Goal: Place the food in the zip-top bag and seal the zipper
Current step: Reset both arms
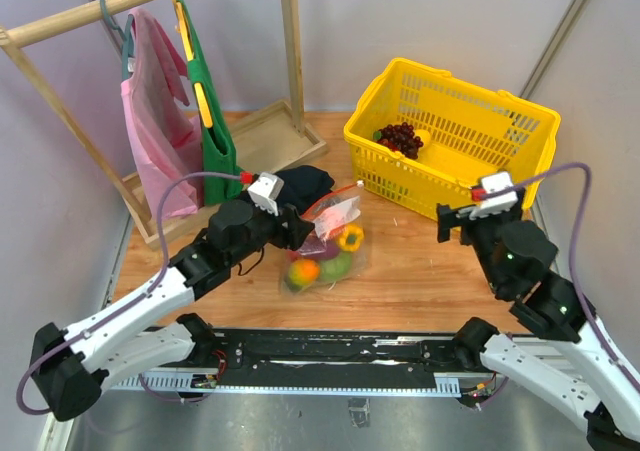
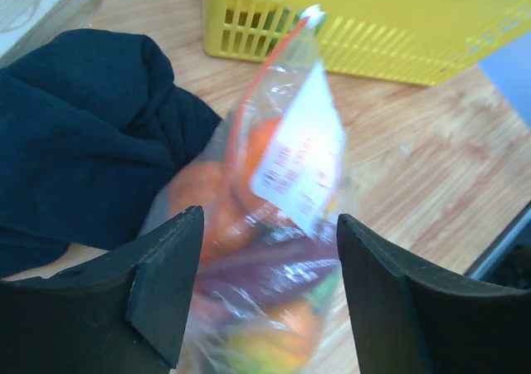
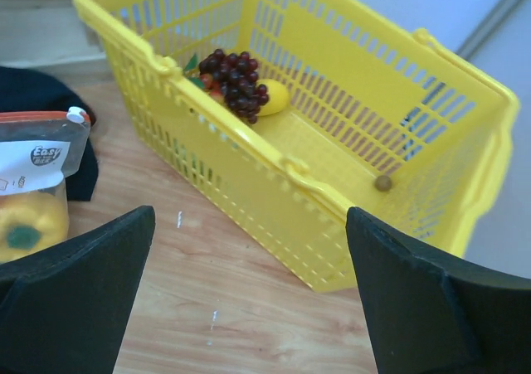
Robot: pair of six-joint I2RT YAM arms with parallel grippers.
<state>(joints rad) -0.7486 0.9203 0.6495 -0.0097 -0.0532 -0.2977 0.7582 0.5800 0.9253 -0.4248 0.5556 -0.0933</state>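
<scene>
L gripper (image 2: 270, 295): jaws spread, not clamped. Zip-top bag (image 2: 290, 175) stands btwn the two black fingers (image 2: 166, 283) and fills most of the gap; can't tell if pads touch the plastic. R gripper (image 3: 249, 308): jaws wide apart, nothing btwn them, well apart from bag, hovers near yellow basket (image 3: 398, 92).

Bag sits on wood table (image 1: 420, 281), approx centre, just in front of L gripper and beside dark cloth (image 2: 75, 142). Food is inside bag: yellow pepper (image 1: 350, 237) near top, orange (image 1: 303, 271) + pale green fruit (image 1: 336, 267) at lower end, purple eggplant (image 2: 274, 262) seen thru plastic in L wrist view. Zipper (image 2: 249, 92) = orange-red strip along upper edge w/ white slider tab (image 3: 76, 114) at one end; can't tell if shut full length. White label (image 2: 303, 158) faces L wrist cam.

Basket, far R of table, holds dark grapes (image 3: 236, 80) + a yellow item (image 3: 274, 96). Wooden rack (image 1: 290, 41) at far L w/ pink garment (image 1: 150, 111) + green garment (image 1: 210, 121).
</scene>
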